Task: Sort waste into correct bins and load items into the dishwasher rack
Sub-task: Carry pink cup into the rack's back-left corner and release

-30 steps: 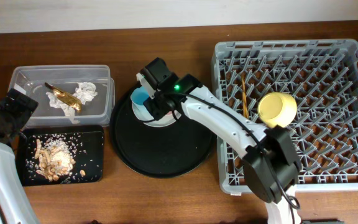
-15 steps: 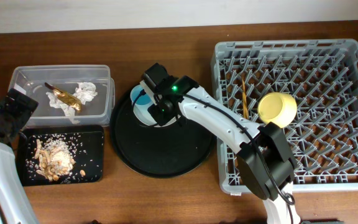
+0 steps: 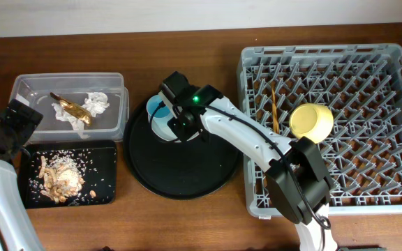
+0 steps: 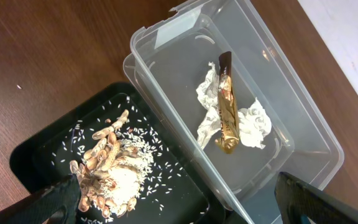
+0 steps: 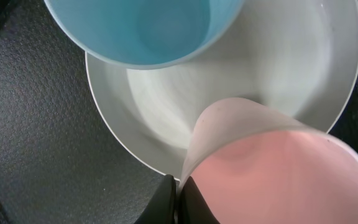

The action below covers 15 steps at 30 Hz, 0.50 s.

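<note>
**DESK:** What sits in each container?

**PHOTOGRAPHER:** Seen from overhead, the clear tub stands at 10 o'clock on the wooden bench. It holds a crumpled white tissue and a gold wrapper, which lies across the tissue. At 8 o'clock on the bench, just beside the tub, the shallow black tray carries beige food scraps amid scattered white grains. At 3 o'clock, the grey dishwasher rack has a yellow bowl among its pegs. Chopsticks are slotted between pegs at the bowl's 9 o'clock.

**DESK:** And the middle of the bench?

**PHOTOGRAPHER:** The round black tray bears a pale plate near its 11 o'clock rim. In the right wrist camera, a blue cup stands on the plate at 12 o'clock, mouth up. A pink cup rests on the plate at 5 o'clock, tilted, its pink inside facing the lens.

**DESK:** The grippers?

**PHOTOGRAPHER:** The right gripper is closed, its fingertips pressed together at the pink cup's 7 o'clock edge. They pinch the cup's wall. The left gripper hangs spread wide and holds nothing, above the place where the tub and the shallow tray meet.
</note>
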Motion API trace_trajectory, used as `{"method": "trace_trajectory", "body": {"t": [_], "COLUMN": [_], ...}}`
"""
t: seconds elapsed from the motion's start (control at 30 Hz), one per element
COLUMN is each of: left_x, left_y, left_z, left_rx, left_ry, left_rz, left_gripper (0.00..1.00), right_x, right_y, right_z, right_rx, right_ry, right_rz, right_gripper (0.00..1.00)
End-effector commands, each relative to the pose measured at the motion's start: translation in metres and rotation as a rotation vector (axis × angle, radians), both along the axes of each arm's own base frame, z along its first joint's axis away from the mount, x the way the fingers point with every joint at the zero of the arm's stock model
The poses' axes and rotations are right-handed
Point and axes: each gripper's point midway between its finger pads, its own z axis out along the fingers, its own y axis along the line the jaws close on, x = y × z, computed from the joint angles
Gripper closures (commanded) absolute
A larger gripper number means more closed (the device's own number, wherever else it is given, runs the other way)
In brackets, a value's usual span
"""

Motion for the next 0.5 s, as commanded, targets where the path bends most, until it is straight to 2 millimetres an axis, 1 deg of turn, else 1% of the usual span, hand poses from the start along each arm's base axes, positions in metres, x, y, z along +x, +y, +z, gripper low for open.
{"method": "trace_trajectory", "body": {"t": [0.0,0.07,0.1,0.13,0.17,0.2,0.23,0.3,0.33,0.37,0.4,0.43,0.47], "left_x": [0.0,0.0,0.0,0.0,0.0,0.0,0.0,0.0,0.0,0.0,0.0,0.0,0.0], "left_y": [0.002,0.002,0.002,0.002,0.002,0.002,0.002,0.002,0.002,0.002,0.002,0.002,0.002], "left_z": [0.006,0.006,0.006,0.006,0.006,0.006,0.006,0.006,0.006,0.006,0.006,0.006,0.006], "left_rx": [0.011,0.011,0.011,0.011,0.011,0.011,0.011,0.011,0.011,0.011,0.011,0.011,0.011], "left_ry": [-0.01,-0.01,-0.01,-0.01,-0.01,-0.01,-0.01,-0.01,-0.01,-0.01,-0.01,-0.01,-0.01], "left_rz": [0.004,0.004,0.004,0.004,0.004,0.004,0.004,0.004,0.004,0.004,0.004,0.004,0.004], "left_gripper": [0.01,0.01,0.01,0.01,0.01,0.01,0.01,0.01,0.01,0.01,0.01,0.01,0.01], "right_x": [0.011,0.022,0.033,0.039,0.05,0.054,0.058,0.073,0.08,0.085,0.094,0.102,0.112], "right_y": [0.002,-0.002,-0.017,-0.031,-0.055,-0.067,-0.083,-0.123,-0.142,-0.154,-0.169,-0.178,-0.185], "right_z": [0.034,0.088,0.133,0.161,0.191,0.203,0.213,0.215,0.215,0.215,0.209,0.203,0.192], "right_rx": [0.082,0.198,0.297,0.371,0.487,0.569,0.668,0.83,0.946,1.021,1.107,1.158,1.218], "right_ry": [-0.011,-0.046,-0.072,-0.076,-0.065,-0.046,-0.022,0.015,0.024,0.024,0.031,0.038,0.048], "right_rz": [-0.013,-0.027,-0.051,-0.069,-0.092,-0.083,-0.052,-0.024,0.027,0.056,0.068,0.066,0.074], "right_gripper": [0.96,0.96,0.96,0.96,0.96,0.96,0.96,0.96,0.96,0.96,0.96,0.96,0.96]}}
